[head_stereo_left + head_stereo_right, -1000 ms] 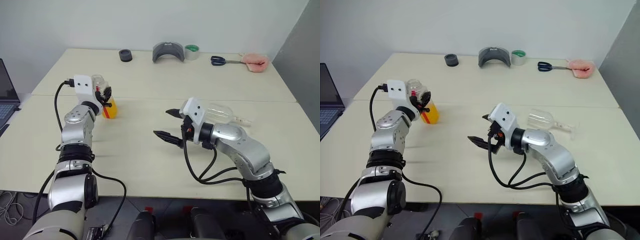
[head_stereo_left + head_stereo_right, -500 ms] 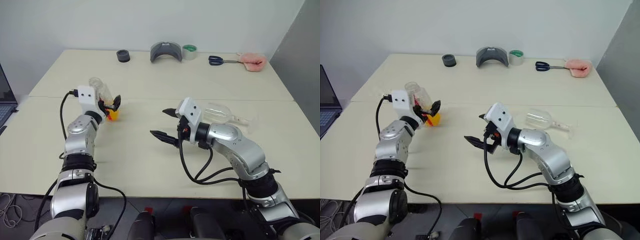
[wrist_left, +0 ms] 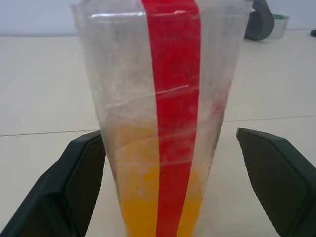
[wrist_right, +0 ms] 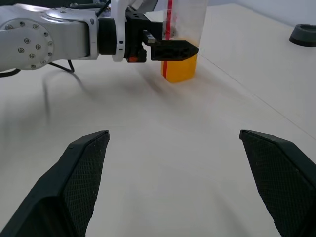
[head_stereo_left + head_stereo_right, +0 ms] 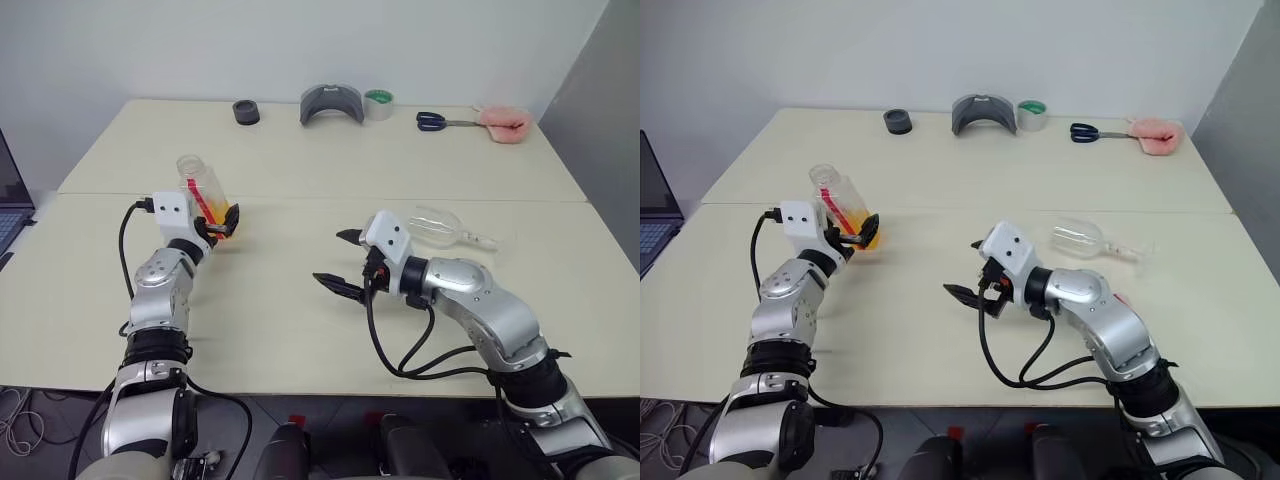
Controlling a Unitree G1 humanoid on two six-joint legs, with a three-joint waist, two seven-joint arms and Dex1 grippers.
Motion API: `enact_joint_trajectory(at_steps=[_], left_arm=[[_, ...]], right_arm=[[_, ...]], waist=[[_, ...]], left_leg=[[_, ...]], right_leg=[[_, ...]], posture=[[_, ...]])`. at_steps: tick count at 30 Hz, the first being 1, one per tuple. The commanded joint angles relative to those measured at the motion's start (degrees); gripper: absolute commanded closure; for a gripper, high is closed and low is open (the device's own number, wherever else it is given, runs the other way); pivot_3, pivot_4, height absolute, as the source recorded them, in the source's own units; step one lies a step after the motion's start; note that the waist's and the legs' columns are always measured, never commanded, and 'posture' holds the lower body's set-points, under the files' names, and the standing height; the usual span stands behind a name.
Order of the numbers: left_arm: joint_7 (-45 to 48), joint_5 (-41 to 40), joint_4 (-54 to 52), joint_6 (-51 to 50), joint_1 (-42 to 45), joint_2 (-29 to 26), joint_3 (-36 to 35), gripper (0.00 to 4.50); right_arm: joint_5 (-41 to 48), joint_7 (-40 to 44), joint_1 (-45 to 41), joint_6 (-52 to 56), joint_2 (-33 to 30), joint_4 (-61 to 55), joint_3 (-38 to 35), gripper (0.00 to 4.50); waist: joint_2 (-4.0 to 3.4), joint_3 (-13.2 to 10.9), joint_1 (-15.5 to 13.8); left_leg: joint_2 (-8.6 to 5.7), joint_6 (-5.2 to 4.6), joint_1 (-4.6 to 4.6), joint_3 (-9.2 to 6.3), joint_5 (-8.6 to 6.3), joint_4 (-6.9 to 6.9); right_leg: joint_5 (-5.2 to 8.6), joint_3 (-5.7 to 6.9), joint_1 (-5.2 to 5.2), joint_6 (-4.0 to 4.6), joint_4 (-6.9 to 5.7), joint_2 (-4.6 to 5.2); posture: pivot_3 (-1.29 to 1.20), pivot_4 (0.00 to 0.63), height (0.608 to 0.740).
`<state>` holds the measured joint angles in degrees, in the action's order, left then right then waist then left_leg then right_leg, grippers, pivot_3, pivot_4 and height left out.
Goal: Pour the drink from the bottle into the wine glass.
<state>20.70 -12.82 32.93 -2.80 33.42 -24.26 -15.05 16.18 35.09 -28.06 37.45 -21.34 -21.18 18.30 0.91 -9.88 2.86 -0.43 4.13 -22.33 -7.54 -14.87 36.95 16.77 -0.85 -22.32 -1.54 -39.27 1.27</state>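
Note:
The bottle [image 5: 205, 196] stands on the table at the left, clear with a red stripe and orange drink [image 3: 148, 217] in its bottom. My left gripper [image 5: 219, 219] is open around its lower part, and in the left wrist view the fingers [image 3: 81, 177] stand apart from the bottle's [image 3: 163, 98] sides. The wine glass [image 5: 438, 224] lies on its side at the right, just behind my right arm. In front of it, over bare table, my right gripper [image 5: 341, 262] is open with nothing in it. The right wrist view looks at the bottle [image 4: 181, 44] and the left gripper [image 4: 170, 50].
Along the far edge lie a black round piece [image 5: 245, 112], a grey curved object [image 5: 333, 103], a tape roll [image 5: 380, 103], scissors [image 5: 440, 122] and a pink object [image 5: 505, 122]. A laptop [image 5: 655, 215] sits beyond the table's left edge.
My left gripper has opened and let go of the bottle, which now stands on the table between its fingers. The left hand has come down a little. The right gripper stays open.

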Motion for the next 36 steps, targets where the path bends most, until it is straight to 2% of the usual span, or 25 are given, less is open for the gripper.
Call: enact_joint_trajectory(at_steps=[1,8,12,16,20,23,28,32,36], left_arm=[[-0.47,-0.26,-4.73,1.82,-1.95,-0.01,-0.71,0.05],[2.44,-0.39,-13.05,0.56,-9.33,-2.04,-0.07,0.05],[4.70,0.02,-22.53,0.40,-16.45,-2.52,1.67,0.05],[4.29,-0.85,-32.95,-2.18,-25.93,-1.52,1.68,0.05],[6.77,-1.39,-37.71,-4.24,-28.33,-0.83,5.02,0.05],[11.07,-2.30,-38.68,-5.46,-26.25,-0.49,9.13,0.05],[19.17,-3.55,-37.97,-7.32,-19.46,-1.18,15.34,0.05],[28.50,-5.16,-36.96,-8.64,-13.97,-2.72,19.69,0.05],[35.95,-8.67,-37.47,-11.90,-11.76,-3.94,21.50,0.05]], right_arm=[[-0.54,0.62,1.52,-2.15,-1.36,-4.34,-1.28,0.00],[1.12,-1.44,9.66,-0.28,-4.77,-13.47,-6.38,0.00],[0.98,-3.16,13.99,1.53,-6.54,-17.97,-8.70,0.00],[-3.29,-8.09,18.98,1.62,-8.49,-20.05,-11.87,0.00],[-13.77,-15.03,20.82,-0.07,-11.48,-18.60,-11.25,0.00],[-24.34,-19.13,20.84,0.64,-15.26,-16.85,-6.68,0.00],[-42.08,-22.33,17.42,5.85,-17.29,-14.25,3.64,0.00],[-55.26,-24.85,15.89,11.35,-15.42,-9.01,9.06,0.00],[-62.98,-25.35,14.51,11.05,-14.14,-2.84,11.06,0.00]], waist=[[0.00,0.00,0.02],[0.00,0.01,-0.08],[0.00,0.01,-0.15],[0.00,0.01,-0.38],[-0.01,0.02,-1.08],[0.00,0.03,-1.20],[0.00,0.03,-1.05],[0.00,0.03,-0.99],[-0.01,0.02,-0.91]], left_leg=[[0.00,0.00,0.00,0.02,0.00,0.00],[0.01,-0.02,0.00,0.02,-0.01,-0.01],[0.04,-0.06,0.02,0.03,-0.03,-0.03],[0.09,-0.15,0.03,0.04,-0.09,-0.04],[0.04,-0.16,0.05,0.07,-0.10,-0.04],[0.00,-0.16,0.12,0.14,-0.10,-0.04],[0.03,-0.13,0.14,0.18,-0.09,-0.08],[0.07,-0.12,0.21,0.23,-0.08,-0.10],[0.06,-0.01,0.23,0.32,-0.01,-0.11]], right_leg=[[0.00,-0.02,0.00,0.00,0.01,0.00],[0.00,-0.04,0.01,0.00,0.04,0.01],[0.00,-0.06,0.02,0.00,0.04,0.00],[0.00,-0.11,0.06,0.00,0.10,0.02],[0.00,-0.08,0.07,-0.01,0.11,0.00],[0.01,-0.09,0.15,-0.02,0.14,0.00],[0.01,-0.10,0.13,-0.02,0.16,-0.04],[0.01,-0.13,0.14,-0.02,0.15,-0.08],[0.01,-0.20,0.13,-0.02,0.15,-0.08]], posture=[[0.00,0.150,0.740],[0.00,0.150,0.740],[0.00,0.150,0.740],[0.00,0.150,0.740],[0.00,0.150,0.740],[0.00,0.150,0.740],[0.00,0.150,0.740],[0.00,0.150,0.740],[0.00,0.150,0.740]])
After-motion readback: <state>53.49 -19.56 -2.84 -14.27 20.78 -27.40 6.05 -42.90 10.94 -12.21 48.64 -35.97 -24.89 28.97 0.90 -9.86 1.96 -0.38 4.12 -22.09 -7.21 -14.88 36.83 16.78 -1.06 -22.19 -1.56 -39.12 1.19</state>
